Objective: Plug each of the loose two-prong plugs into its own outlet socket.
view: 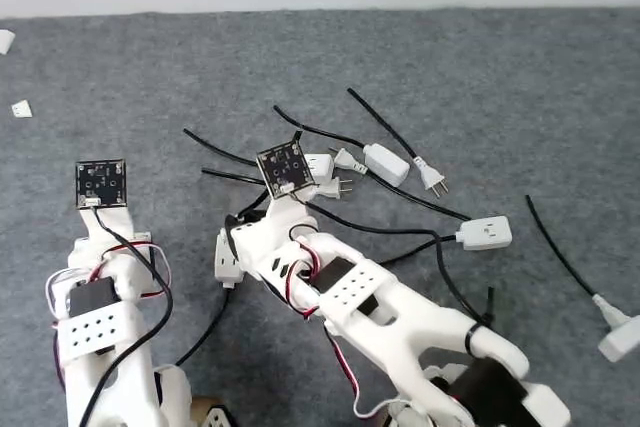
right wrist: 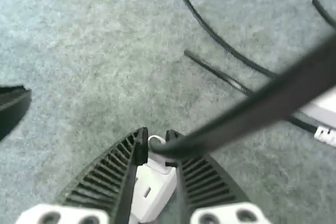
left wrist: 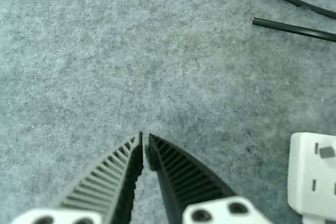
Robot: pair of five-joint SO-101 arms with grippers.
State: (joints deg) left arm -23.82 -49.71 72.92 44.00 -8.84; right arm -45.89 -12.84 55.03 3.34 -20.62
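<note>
My right gripper (right wrist: 156, 136) is shut on a white plug, and the plug's black cord (right wrist: 252, 108) runs up across the right wrist view. In the high view a white socket block (view: 228, 255) sits by the right arm's wrist. Loose white two-prong plugs (view: 345, 160) (view: 336, 187) lie just right of that arm's camera board (view: 285, 167), and a third plug (view: 430, 175) lies farther right. My left gripper (left wrist: 145, 142) is shut and empty over bare carpet. A white socket (left wrist: 312, 182) lies beside it.
Another white socket (view: 485, 233) on a black cord lies at centre right, and one more white piece (view: 618, 332) sits at the right edge. Loose black cord ends (view: 215, 152) cross the grey carpet between the arms. The left arm's camera board (view: 101, 183) is at the left.
</note>
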